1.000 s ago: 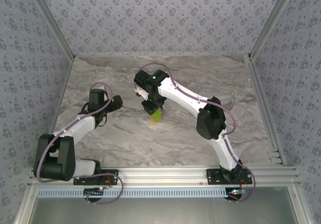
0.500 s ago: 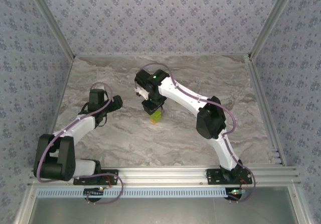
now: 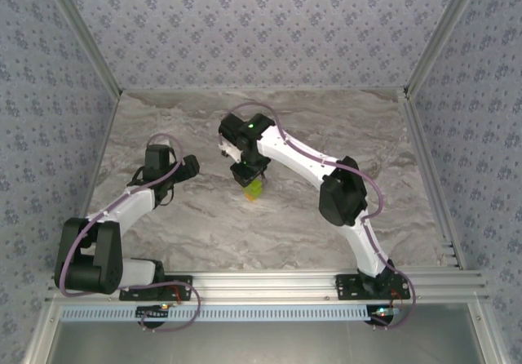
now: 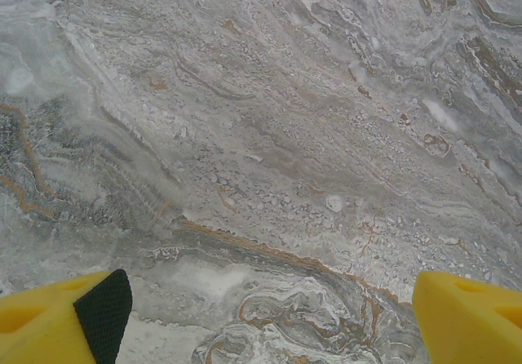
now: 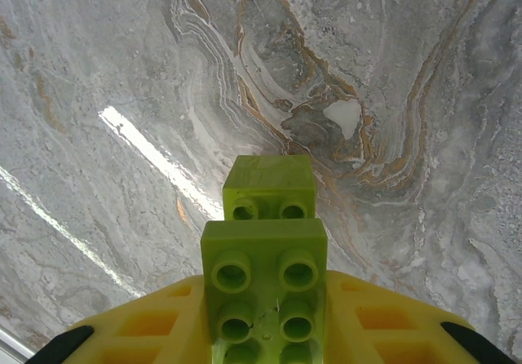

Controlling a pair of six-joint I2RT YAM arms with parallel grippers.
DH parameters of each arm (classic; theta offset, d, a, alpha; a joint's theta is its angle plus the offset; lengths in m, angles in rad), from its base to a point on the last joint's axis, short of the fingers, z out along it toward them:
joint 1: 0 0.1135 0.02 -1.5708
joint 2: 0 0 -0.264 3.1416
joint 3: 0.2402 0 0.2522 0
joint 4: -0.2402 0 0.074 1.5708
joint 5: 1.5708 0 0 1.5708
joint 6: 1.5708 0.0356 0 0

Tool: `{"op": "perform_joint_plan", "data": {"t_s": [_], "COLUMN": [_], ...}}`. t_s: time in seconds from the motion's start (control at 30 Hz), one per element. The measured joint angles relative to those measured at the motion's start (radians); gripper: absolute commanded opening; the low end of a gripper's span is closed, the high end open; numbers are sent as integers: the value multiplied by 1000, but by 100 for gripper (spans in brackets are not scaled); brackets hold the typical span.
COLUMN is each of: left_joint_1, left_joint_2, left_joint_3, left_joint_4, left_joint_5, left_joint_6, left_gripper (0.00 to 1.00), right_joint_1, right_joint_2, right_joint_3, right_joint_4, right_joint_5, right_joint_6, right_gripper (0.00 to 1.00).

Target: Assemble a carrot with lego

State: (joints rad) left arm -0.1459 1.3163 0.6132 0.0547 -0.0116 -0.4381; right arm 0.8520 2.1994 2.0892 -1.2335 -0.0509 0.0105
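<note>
Top view, centre of the marble table (image 3: 367, 127): my right gripper (image 3: 251, 178) points down at the carrot (image 3: 254, 189), which reads here as a lime-green body with a sliver of orange at its near end.

Right wrist view: my yellow fingers (image 5: 155, 327) are closed on either side of a stack of lime-green bricks (image 5: 265, 278), with a smaller green brick projecting beyond the wider one toward the table. The orange brick is hidden from this angle. I cannot tell whether the far end touches the marble or hangs just above it.

Left wrist view: my left gripper (image 4: 277, 311) has its jaws spread wide with nothing between them, only bare marble beneath. In the top view it sits well apart from the carrot, to the left.

Progress, as I judge it: orange and green are already joined into one piece, so the main assembly looks done or nearly so (the seating of each joint is too small to check). What seems left is setting the piece down and letting go. Whether more bricks are meant to go on, I cannot tell.
</note>
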Motion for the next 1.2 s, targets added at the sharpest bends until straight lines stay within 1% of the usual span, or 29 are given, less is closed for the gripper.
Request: {"op": "perform_joint_plan", "data": {"t_s": [0.4,0.77,1.07,1.2], "left_joint_1": [0,0,0,0], "left_joint_2": [-2,-7,-7,-7], "left_joint_3": [0,0,0,0], "left_joint_4": [0,1,1,1], "left_joint_5": [0,0,0,0], "left_joint_6": [0,0,0,0], "left_gripper": [91,91,91,91], "right_joint_1": [22,22,18,16], "right_joint_2": [-10,-43,-83,-94], "right_joint_3": [-26,-89,-184,-190], "right_joint_4": [19,76,155,164], "right_joint_5": [53,53,43,38], "right_joint_6": [24,27,43,53], "right_gripper": [35,35,34,34]}}
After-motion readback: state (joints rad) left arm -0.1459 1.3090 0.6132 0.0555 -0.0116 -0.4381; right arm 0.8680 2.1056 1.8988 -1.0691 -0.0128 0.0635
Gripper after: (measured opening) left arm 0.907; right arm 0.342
